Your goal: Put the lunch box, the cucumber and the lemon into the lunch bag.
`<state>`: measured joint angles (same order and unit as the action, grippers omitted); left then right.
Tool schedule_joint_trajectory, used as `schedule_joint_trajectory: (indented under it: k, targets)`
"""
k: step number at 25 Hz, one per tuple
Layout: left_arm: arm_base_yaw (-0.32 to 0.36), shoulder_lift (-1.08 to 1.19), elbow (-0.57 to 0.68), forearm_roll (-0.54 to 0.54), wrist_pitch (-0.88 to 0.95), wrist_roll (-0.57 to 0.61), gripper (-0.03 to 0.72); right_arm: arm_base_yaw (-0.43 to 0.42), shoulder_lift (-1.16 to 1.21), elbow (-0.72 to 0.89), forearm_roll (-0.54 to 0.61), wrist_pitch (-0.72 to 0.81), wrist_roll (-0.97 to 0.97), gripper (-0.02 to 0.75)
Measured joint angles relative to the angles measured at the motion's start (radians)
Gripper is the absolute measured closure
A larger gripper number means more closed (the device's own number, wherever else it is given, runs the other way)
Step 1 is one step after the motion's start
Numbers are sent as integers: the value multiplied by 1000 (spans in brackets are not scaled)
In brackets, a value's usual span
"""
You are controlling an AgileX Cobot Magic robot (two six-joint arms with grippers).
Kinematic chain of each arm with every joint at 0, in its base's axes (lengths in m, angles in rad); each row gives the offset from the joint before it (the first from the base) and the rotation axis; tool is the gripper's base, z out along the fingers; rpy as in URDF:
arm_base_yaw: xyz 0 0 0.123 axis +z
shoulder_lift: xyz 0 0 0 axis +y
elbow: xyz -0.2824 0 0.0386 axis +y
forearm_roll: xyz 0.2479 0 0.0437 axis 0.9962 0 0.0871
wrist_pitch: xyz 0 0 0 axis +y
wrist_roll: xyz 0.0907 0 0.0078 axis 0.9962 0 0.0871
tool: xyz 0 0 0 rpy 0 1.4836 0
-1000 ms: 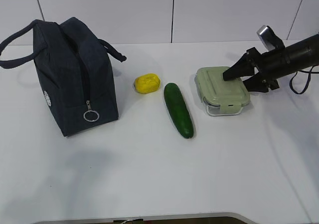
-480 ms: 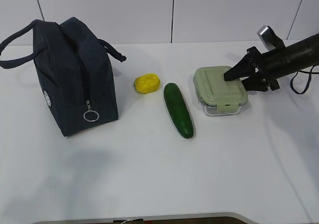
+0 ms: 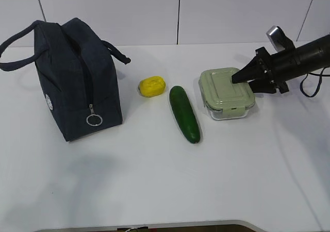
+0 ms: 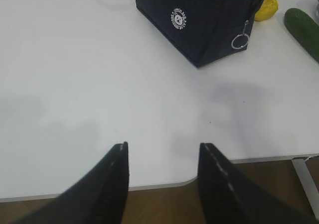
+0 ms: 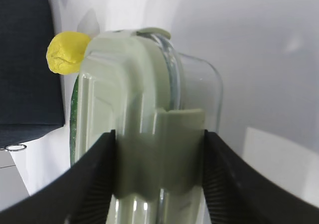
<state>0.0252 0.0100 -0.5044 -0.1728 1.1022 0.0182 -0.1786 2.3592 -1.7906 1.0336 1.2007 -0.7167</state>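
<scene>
The lunch box (image 3: pixel 225 93), clear glass with a pale green lid, sits right of centre on the table. My right gripper (image 3: pixel 242 85) reaches in from the right, shut on its near end; in the right wrist view both fingers press the lunch box (image 5: pixel 139 84) at the right gripper (image 5: pixel 158 134). The dark green cucumber (image 3: pixel 184 113) lies left of the box, and the yellow lemon (image 3: pixel 152 86) beyond it. The navy lunch bag (image 3: pixel 77 77) stands at the left, zipper ring (image 3: pixel 94 120) hanging low. My left gripper (image 4: pixel 162 147) hovers open and empty over the table's front edge.
The white table (image 3: pixel 154 180) runs to a white wall behind. Two loop handles (image 3: pixel 13 49) stick out from the bag's sides. The right arm's cable (image 3: pixel 312 85) hangs by the table's right edge. The bag's white emblem (image 4: pixel 179 18) faces the left wrist camera.
My right gripper's fingers have closed in onto the lunch box, which has shifted slightly left and turned a little. The left gripper, bag, lemon and cucumber have not moved.
</scene>
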Motion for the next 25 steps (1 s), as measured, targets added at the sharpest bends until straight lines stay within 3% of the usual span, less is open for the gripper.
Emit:
schedule_joint_trajectory:
  k: [25]
  targets:
    - [0, 0, 0, 0, 0, 0, 360, 0, 0, -1, 3, 0, 8, 364]
